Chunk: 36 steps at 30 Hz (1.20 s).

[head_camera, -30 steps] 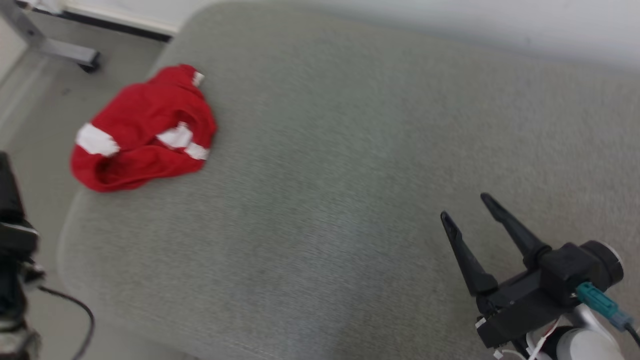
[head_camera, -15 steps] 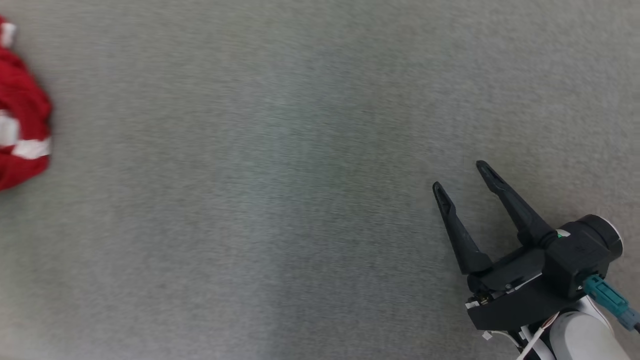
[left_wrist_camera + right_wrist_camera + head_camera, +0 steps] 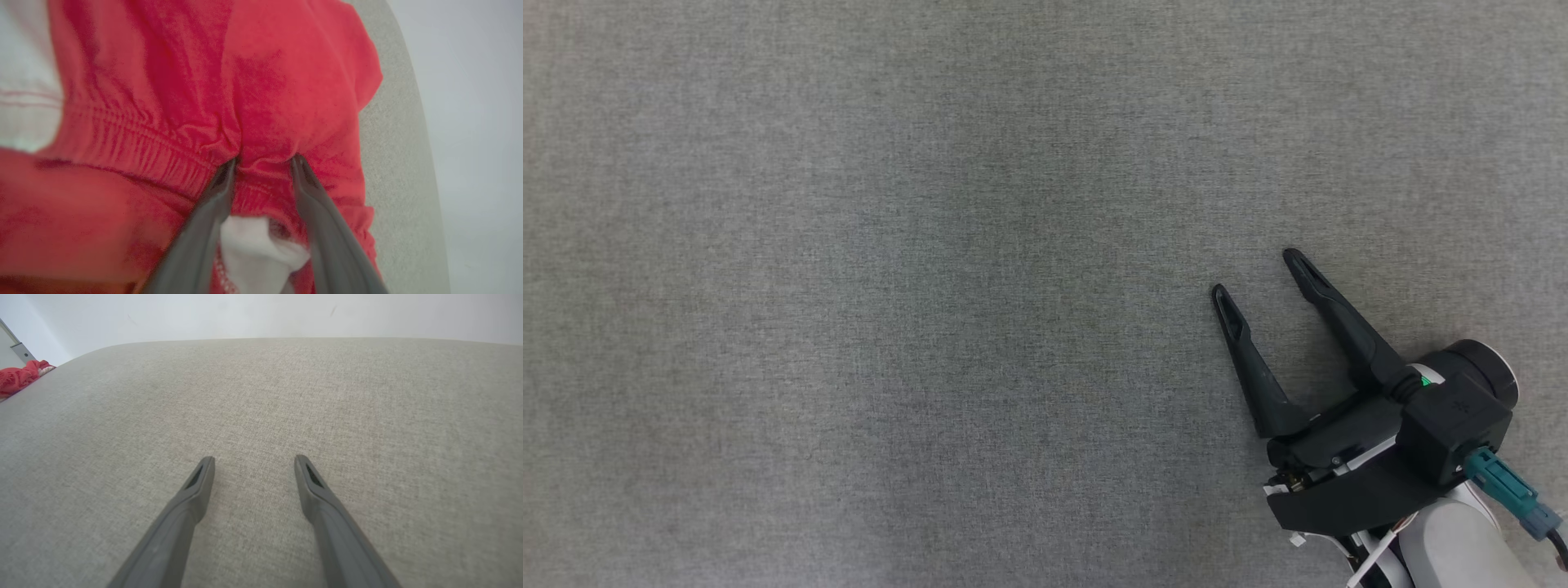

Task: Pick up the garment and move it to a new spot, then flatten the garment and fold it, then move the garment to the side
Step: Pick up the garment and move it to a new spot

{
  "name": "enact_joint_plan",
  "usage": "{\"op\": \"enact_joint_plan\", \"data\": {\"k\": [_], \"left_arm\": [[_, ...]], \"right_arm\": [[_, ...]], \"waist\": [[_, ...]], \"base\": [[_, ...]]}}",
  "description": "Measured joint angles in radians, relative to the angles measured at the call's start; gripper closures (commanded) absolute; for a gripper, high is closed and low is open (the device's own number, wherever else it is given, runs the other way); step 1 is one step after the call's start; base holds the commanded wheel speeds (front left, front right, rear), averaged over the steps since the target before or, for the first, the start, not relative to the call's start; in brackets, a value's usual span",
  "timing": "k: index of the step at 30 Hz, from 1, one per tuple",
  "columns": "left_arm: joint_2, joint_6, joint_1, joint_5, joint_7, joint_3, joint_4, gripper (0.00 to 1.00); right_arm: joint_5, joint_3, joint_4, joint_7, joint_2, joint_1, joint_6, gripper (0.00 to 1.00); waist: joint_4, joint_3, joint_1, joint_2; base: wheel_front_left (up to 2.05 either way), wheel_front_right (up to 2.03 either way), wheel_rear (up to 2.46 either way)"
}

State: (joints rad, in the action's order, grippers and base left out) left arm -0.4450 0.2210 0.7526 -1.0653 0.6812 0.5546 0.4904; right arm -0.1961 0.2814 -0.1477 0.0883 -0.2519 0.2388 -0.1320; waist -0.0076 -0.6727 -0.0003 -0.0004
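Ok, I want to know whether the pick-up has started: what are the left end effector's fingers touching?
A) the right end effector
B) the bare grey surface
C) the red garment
C: in the left wrist view the left end effector has both fingertips pressed into the red garment, with a fold of its gathered band between them.

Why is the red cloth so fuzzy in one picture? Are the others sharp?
Left wrist view: the red garment is very close to the camera, so it looks soft and blurry. Head view: the weave of the grey surface is crisp, with a faint shadow beside the right gripper. Right wrist view: sharp too.
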Motion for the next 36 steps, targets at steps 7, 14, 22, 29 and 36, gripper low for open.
{"op": "enact_joint_plan", "data": {"k": [7,14,22,29,36], "left_arm": [[0.048,-0.002,-0.047,-0.057,0.076,0.011,-0.086,1.00],[0.075,-0.002,-0.091,-0.072,0.104,0.012,-0.180,1.00],[0.065,0.000,-0.072,-0.069,0.123,-0.024,-0.334,1.00],[0.095,0.020,-0.032,-0.029,0.147,-0.137,-0.471,1.00],[0.201,0.051,0.003,-0.026,0.180,-0.284,-0.578,1.00]], "right_arm": [[-0.005,0.006,0.033,0.011,0.004,0.004,0.000,0.00],[-0.026,0.029,0.088,0.032,0.018,0.005,0.000,0.00],[-0.050,0.037,0.162,0.069,0.048,-0.022,0.000,0.00],[-0.067,0.036,0.214,0.096,0.081,-0.070,0.000,0.00],[-0.068,0.021,0.228,0.096,0.100,-0.140,0.000,0.00]], "waist": [[-0.009,0.030,0.0002,0.0003],[0.011,0.105,0.0005,0.0006],[0.030,0.229,0.0004,0.0005],[0.036,0.362,0.0003,0.0004],[0.016,0.500,0.0001,0.0003]], "base": [[0.00,0.00,0.00],[0.00,0.00,0.00],[0.00,0.00,0.00],[0.00,0.00,0.00],[0.00,0.00,0.00]]}}
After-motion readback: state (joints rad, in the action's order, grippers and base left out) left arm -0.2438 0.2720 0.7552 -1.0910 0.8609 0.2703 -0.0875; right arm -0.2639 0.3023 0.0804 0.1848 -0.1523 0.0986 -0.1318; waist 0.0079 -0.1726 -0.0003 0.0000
